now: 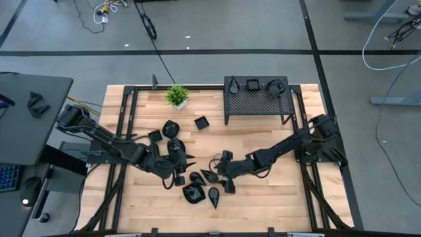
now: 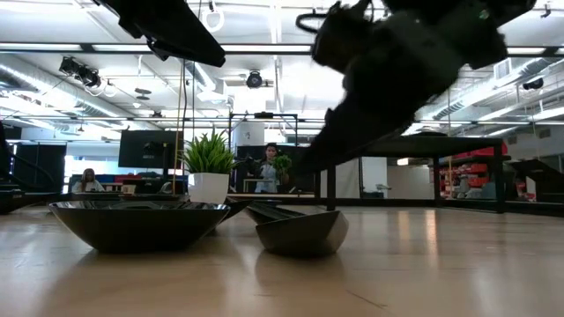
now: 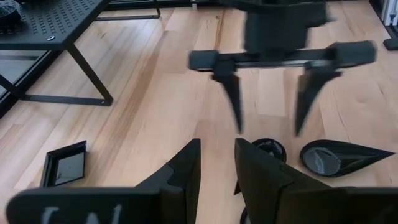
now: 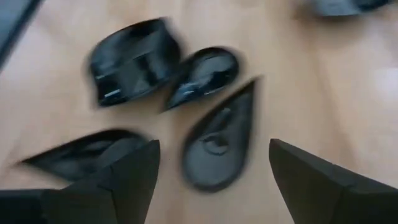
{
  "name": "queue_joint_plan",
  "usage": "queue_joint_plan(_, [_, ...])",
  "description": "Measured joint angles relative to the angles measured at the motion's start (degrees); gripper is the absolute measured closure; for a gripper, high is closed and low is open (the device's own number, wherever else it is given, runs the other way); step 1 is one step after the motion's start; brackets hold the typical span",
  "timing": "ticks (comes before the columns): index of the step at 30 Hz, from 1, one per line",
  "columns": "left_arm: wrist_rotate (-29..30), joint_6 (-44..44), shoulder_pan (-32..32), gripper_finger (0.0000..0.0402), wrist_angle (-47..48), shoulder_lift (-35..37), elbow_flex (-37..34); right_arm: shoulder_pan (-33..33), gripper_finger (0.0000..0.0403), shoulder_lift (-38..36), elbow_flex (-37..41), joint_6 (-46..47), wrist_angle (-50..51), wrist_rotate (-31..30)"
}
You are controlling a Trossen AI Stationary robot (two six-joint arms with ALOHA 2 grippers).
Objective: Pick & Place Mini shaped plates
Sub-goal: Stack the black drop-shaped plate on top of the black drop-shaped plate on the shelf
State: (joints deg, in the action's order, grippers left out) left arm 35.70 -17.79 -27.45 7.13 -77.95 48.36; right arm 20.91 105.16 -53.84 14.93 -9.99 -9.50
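Several glossy black mini plates lie flat on the wooden table (image 1: 263, 191); a cluster sits near the middle front: a teardrop plate (image 1: 214, 195), a rounded one (image 1: 193, 193) and two more (image 1: 202, 176). Others lie farther back (image 1: 171, 127), (image 1: 201, 122). My right gripper (image 4: 211, 149) is wide open above a teardrop plate (image 4: 221, 140), one finger on each side of it, touching nothing. My left gripper (image 3: 217, 155) hovers over bare wood left of the cluster, fingers a narrow gap apart, holding nothing. It faces my right gripper (image 3: 267, 93).
A black perforated rack (image 1: 256, 99) stands at the far right of the table with three plates on top (image 1: 252, 84). A small potted plant (image 1: 176, 96) stands at the far edge. A square plate (image 3: 62, 165) lies near the left gripper. Bare wood lies to the near right.
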Motion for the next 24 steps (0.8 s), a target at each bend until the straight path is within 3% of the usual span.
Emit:
queue_joint_plan(6, [0.0, -1.2, -1.3, 0.0298, -0.2, 0.0, 0.0, 4.7, 0.0101, 1.2, 0.0, -4.4, 1.8, -1.7])
queue_joint_plan(10, [0.2, -3.3, -2.2, 0.0298, -0.7, 0.0, 0.0, 5.2, 0.0097, 1.6, 0.0, -2.0, 3.3, -5.5])
queue_joint_plan(16, [0.7, -4.5, -3.4, 0.0298, -3.3, 0.0, 0.0, 5.4, 0.0092, 3.5, 0.0, 0.6, 3.1, -5.5])
queue_joint_plan(24, [4.6, -4.5, -4.4, 0.0298, -7.9, 0.0, 0.0, 6.8, 0.0116, 6.6, -0.1, -0.9, 1.1, -6.8])
